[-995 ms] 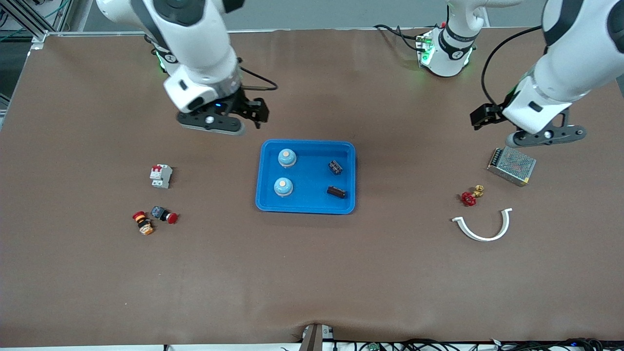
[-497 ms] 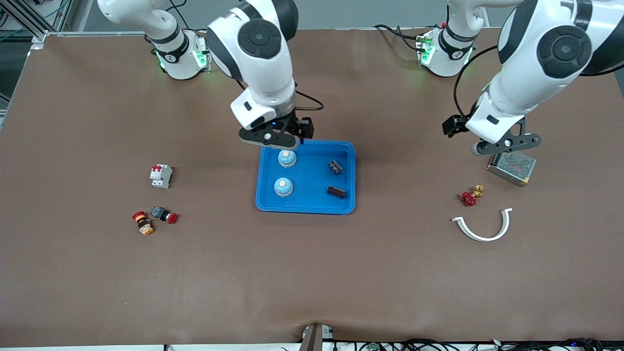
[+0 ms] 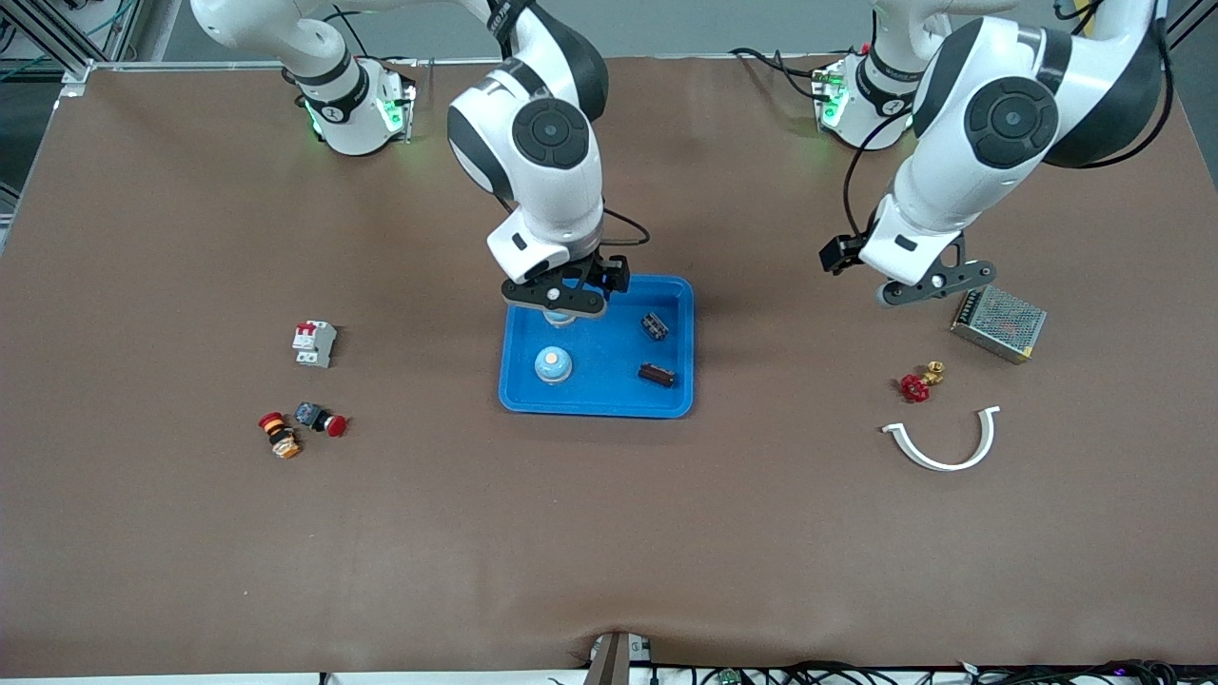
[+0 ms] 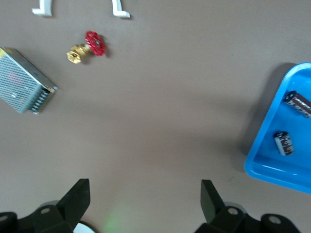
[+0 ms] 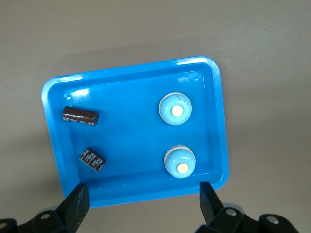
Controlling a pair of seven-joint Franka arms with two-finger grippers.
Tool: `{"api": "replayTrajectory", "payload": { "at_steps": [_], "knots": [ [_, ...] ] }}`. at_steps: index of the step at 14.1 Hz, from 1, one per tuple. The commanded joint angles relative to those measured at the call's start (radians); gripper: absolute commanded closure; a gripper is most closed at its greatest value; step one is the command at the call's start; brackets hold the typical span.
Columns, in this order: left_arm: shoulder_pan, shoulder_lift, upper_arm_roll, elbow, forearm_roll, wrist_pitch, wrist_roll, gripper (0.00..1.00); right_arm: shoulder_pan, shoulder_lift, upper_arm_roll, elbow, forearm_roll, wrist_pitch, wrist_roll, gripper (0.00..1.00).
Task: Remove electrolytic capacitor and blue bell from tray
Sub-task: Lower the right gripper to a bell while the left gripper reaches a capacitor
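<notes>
A blue tray (image 3: 609, 366) (image 5: 131, 141) in the middle of the table holds two pale blue bells and two dark capacitors. One bell (image 3: 553, 364) (image 5: 175, 108) sits nearer the front camera. The other bell (image 3: 561, 319) (image 5: 180, 162) is partly hidden under my right gripper (image 3: 561, 297) (image 5: 142, 201), which hangs open over the tray's edge farthest from the front camera. The capacitors (image 3: 654, 326) (image 3: 657, 375) (image 5: 80, 116) (image 5: 93, 159) lie toward the left arm's end of the tray. My left gripper (image 3: 937, 285) (image 4: 145, 199) is open over bare table between the tray (image 4: 277, 160) and a metal box.
A metal mesh power supply (image 3: 997, 323) (image 4: 24, 80), a red-handled brass valve (image 3: 916, 384) (image 4: 90, 46) and a white curved bracket (image 3: 947, 447) lie toward the left arm's end. A circuit breaker (image 3: 314, 342) and red push buttons (image 3: 328, 421) (image 3: 279, 435) lie toward the right arm's end.
The right gripper has swung from the right arm's end of the table to over the tray, covering one bell. The left gripper has moved from the power supply toward the tray.
</notes>
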Motion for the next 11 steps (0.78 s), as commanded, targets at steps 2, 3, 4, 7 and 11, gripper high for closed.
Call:
{"api": "replayTrajectory", "payload": {
  "at_steps": [2, 3, 4, 7, 11],
  "knots": [
    [0.003, -0.016, -0.043, -0.081, -0.036, 0.096, -0.1, 0.0, 0.012, -0.008, -0.01, -0.107, -0.051, 0.09, 0.003, 0.0],
    [0.002, -0.01, -0.053, -0.102, -0.045, 0.132, -0.137, 0.0, 0.017, -0.008, -0.01, -0.13, -0.067, 0.104, 0.003, 0.0],
    [0.002, -0.007, -0.068, -0.122, -0.048, 0.164, -0.166, 0.0, 0.021, -0.008, -0.01, -0.148, -0.074, 0.117, 0.001, 0.0],
    [0.002, 0.022, -0.111, -0.15, -0.049, 0.21, -0.255, 0.0, 0.035, -0.009, -0.01, -0.211, -0.076, 0.153, -0.013, 0.0],
    [0.0, 0.125, -0.16, -0.15, -0.05, 0.32, -0.419, 0.01, 0.061, -0.017, -0.01, -0.348, -0.076, 0.331, -0.013, 0.0]
  ]
}}
